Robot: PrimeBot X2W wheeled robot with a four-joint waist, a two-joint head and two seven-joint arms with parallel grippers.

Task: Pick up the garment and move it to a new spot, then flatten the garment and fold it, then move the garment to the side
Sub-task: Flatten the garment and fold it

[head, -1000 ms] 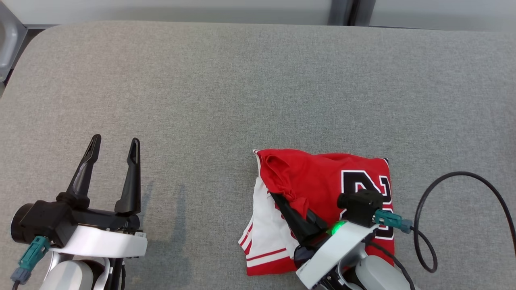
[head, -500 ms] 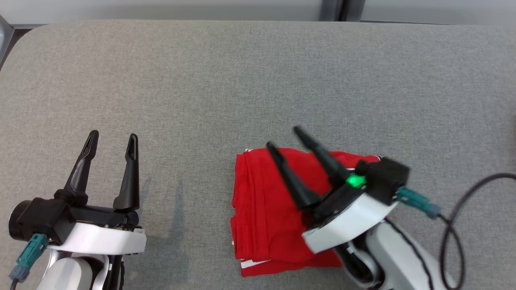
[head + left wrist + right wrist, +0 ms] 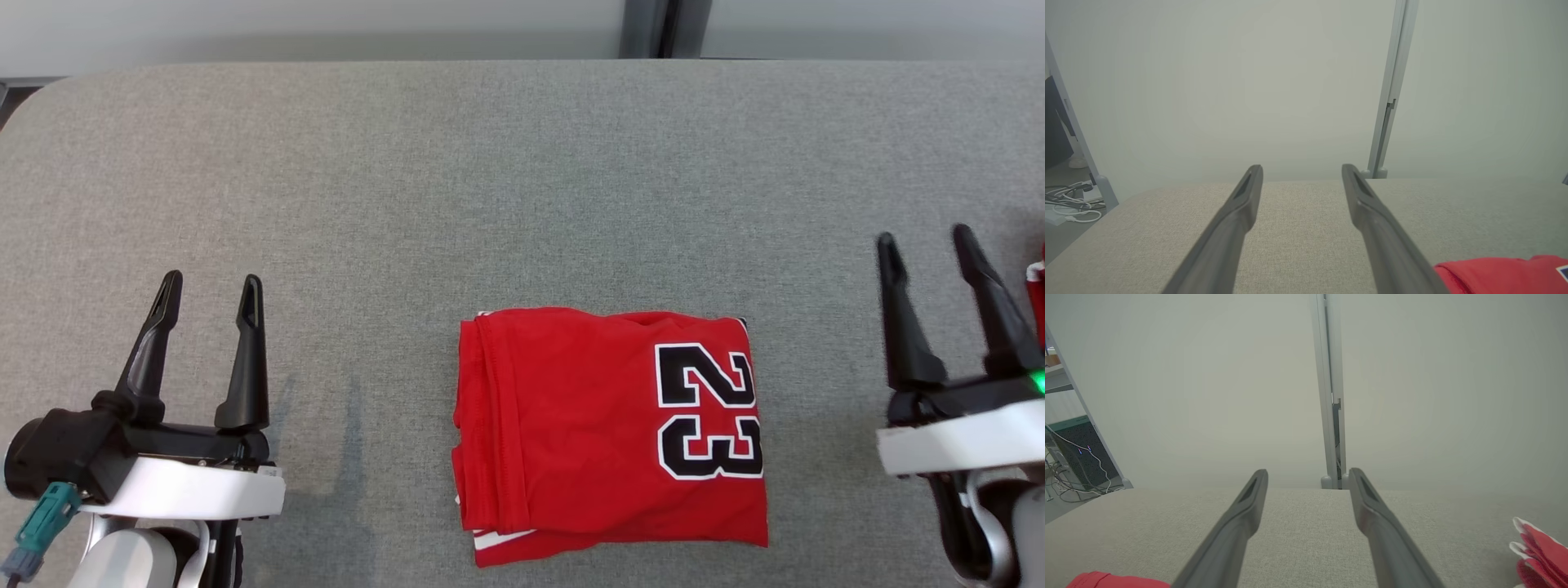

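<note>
The garment is a red jersey with a black number 23, folded into a neat rectangle near the front middle of the grey table. A corner of the garment lies at the lower right of the left wrist view, and an edge of the garment at the lower left of the right wrist view. My left gripper stands open and empty well to the jersey's left. Open and empty too, my right gripper is off to the jersey's right. Both hold nothing.
Another red and white piece of cloth lies at the table's far right, and that cloth's edge reaches the head view's right border. A pale wall with a grey upright post stands behind the table. Cables lie on the floor to the left.
My right gripper let go of the jersey, opened and pulled away to the right. The jersey went from half folded to a flat folded rectangle. The head camera shifted a little.
</note>
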